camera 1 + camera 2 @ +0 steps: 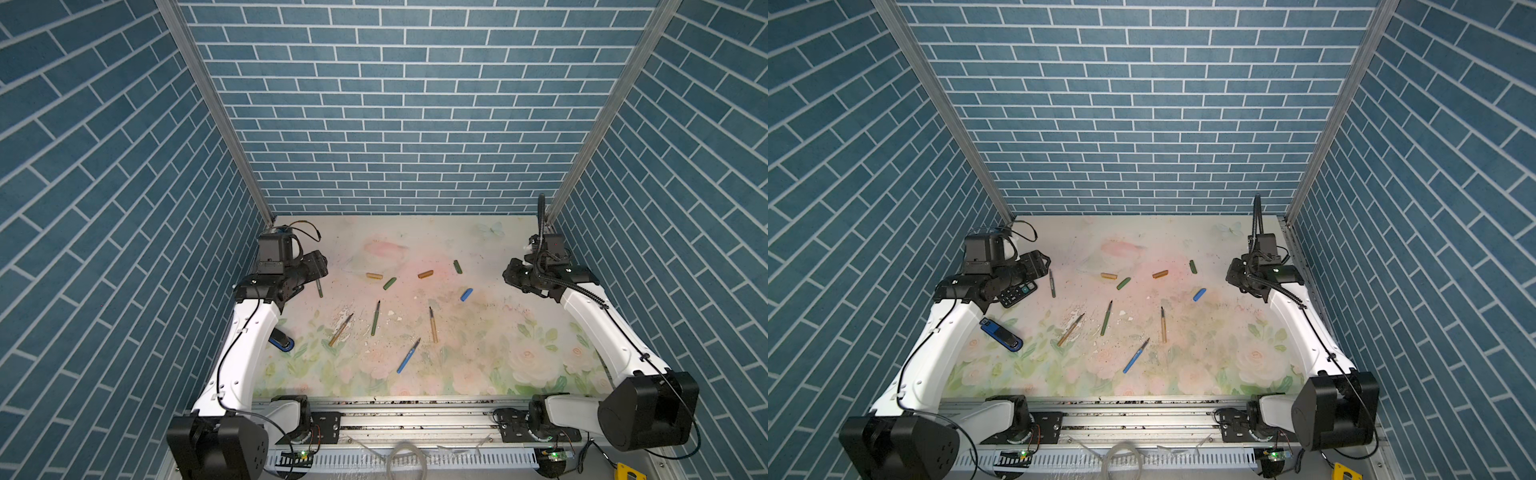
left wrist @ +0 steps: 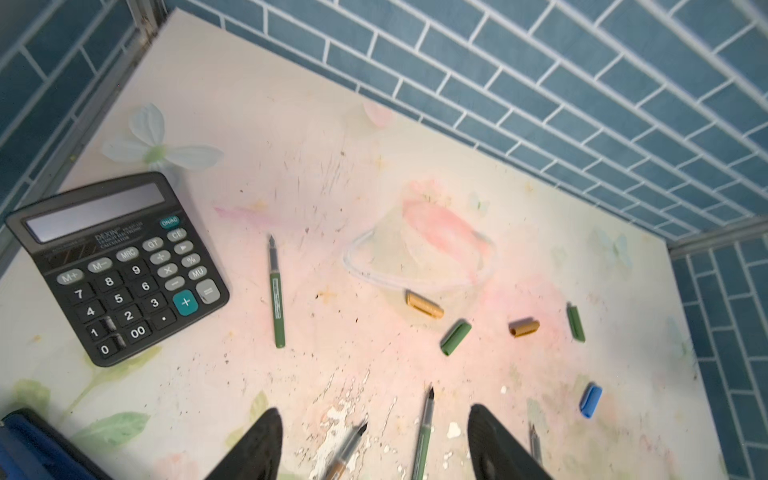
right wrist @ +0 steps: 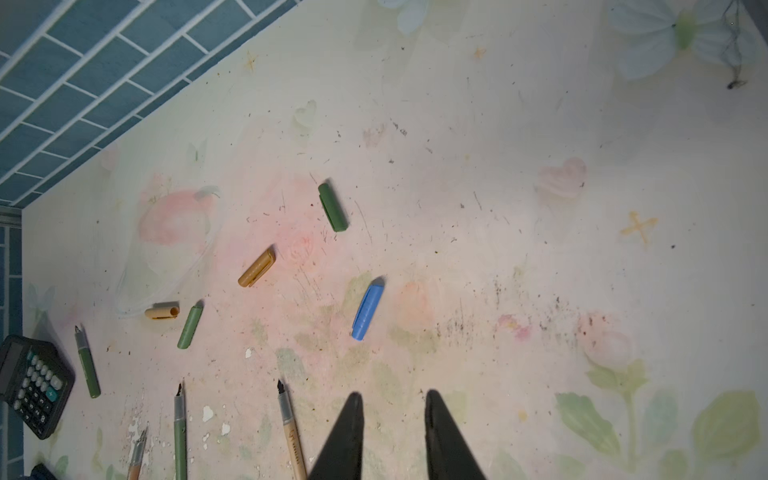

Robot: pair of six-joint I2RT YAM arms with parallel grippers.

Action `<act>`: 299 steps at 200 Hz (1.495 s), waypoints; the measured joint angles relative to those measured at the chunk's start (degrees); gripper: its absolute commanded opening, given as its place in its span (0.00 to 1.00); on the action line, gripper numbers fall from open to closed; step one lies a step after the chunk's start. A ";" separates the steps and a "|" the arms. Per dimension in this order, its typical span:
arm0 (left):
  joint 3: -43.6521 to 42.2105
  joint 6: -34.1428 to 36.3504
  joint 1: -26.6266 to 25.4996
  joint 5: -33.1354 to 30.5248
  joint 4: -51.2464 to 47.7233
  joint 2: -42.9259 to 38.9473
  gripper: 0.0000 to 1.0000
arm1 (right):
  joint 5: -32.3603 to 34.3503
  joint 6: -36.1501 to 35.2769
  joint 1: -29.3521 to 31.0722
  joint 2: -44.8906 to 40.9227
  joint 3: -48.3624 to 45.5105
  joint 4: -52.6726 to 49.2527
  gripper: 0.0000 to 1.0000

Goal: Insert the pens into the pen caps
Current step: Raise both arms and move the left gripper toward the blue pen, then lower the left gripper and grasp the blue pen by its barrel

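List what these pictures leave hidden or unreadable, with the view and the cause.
- Calculator: in a top view, mostly under the left arm.
- Blue device: left wrist view, cut off by the corner.
- Tan pen: left wrist view, blurred, cut by the bottom edge.
- Print on the green pen beside the calculator: left wrist view, too small to read.

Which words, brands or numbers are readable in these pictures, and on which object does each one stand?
"DEXIN": on the calculator, above the keys.
"ON/AC", "CE", "GT", "MRC", "M-", "M+", "MU", "00", "0" to "9": on the keys.
Unreadable: the small print under the brand, and the label on the green pen.
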 measured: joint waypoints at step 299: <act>4.33 0.81 -55.89 -7.10 -13.05 35.54 0.41 | 2.32 2.29 7.45 6.01 -1.22 -1.73 0.14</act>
